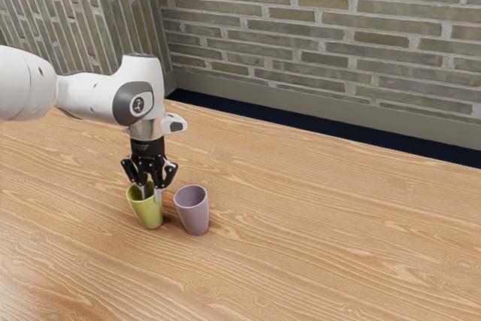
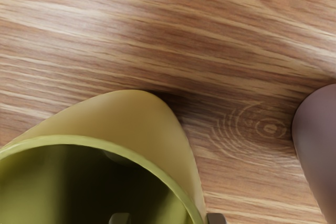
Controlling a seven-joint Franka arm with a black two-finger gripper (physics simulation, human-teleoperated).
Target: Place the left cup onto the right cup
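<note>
The rim of the olive-green cup [image 1: 148, 214] is straddled by the end effector [image 1: 149, 189], parted for a pinch; the mauve cup [image 1: 192, 212] stands just beside it.

1. In the wrist view, the olive-green tapered plastic cup [image 2: 121, 121] is cut off at the edge, and its base is hidden.
2. The mauve tapered plastic cup [image 2: 317, 145] is cut off there too.
3. The white robot arm [image 1: 22, 84] runs off the exterior view's left edge.
4. The black two-finger gripper [image 1: 149, 192] covers part of the olive-green cup's rim.
</note>
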